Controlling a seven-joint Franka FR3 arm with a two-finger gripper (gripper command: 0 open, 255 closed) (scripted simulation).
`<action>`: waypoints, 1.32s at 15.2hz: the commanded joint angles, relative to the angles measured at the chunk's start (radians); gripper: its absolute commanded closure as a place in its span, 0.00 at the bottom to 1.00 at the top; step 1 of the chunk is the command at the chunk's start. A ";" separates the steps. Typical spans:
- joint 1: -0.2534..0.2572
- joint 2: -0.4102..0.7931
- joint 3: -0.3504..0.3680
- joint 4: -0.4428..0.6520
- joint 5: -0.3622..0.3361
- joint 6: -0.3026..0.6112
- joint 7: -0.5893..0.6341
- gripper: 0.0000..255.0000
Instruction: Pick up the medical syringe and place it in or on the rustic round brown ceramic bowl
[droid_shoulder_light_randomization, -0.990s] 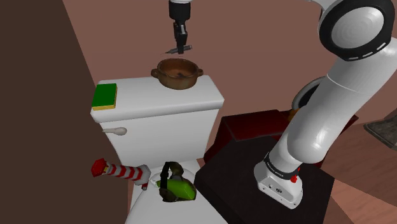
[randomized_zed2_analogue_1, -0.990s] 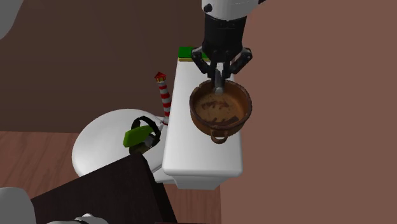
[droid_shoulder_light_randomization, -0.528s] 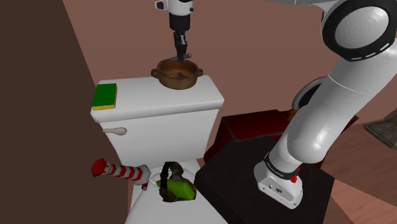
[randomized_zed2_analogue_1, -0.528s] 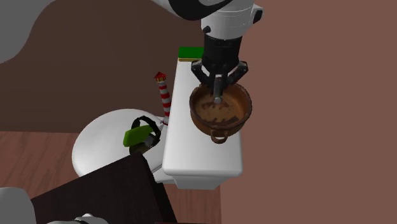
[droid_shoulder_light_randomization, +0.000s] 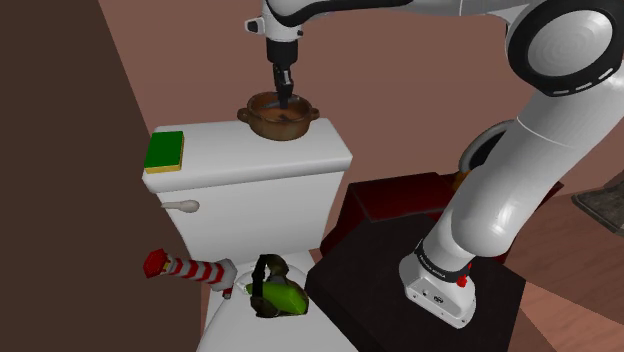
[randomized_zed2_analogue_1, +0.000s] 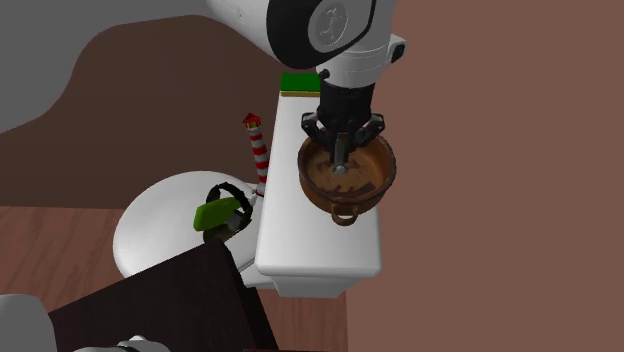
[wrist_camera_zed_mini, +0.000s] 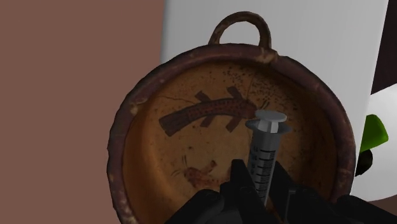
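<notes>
A brown two-handled bowl (droid_shoulder_light_randomization: 279, 118) stands at the back of the white toilet tank lid (droid_shoulder_light_randomization: 250, 155). My black gripper (droid_shoulder_light_randomization: 284, 96) hangs straight down into the bowl, shut on a clear syringe (wrist_camera_zed_mini: 263, 151) with black scale marks. In the wrist view the syringe sticks out from my gripper (wrist_camera_zed_mini: 266, 191) over the bowl's (wrist_camera_zed_mini: 184, 143) painted floor, its flat plunger end pointing away from the fingers. In the second exterior view my gripper (randomized_zed2_analogue_1: 342, 158) holds the syringe (randomized_zed2_analogue_1: 342, 165) inside the bowl's rim (randomized_zed2_analogue_1: 374, 188). Whether the syringe touches the bowl's floor is unclear.
A green and yellow sponge (droid_shoulder_light_randomization: 165, 151) lies at the lid's other end. Below, a red-and-white striped lighthouse figure (droid_shoulder_light_randomization: 186, 267) and a green object with black straps (droid_shoulder_light_randomization: 276, 294) lie on the toilet seat. A brown wall rises close behind the bowl. My dark stand (droid_shoulder_light_randomization: 420, 290) is beside the toilet.
My gripper has come straight down with the syringe, from above the bowl to inside its rim. The bowl and the other things have not moved.
</notes>
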 joint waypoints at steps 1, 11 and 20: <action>0.000 -0.001 0.000 -0.005 0.000 0.005 0.000 1.00; 0.000 -0.001 0.000 -0.005 0.000 0.005 0.000 0.00; 0.002 0.012 0.002 0.137 0.000 -0.125 0.000 0.00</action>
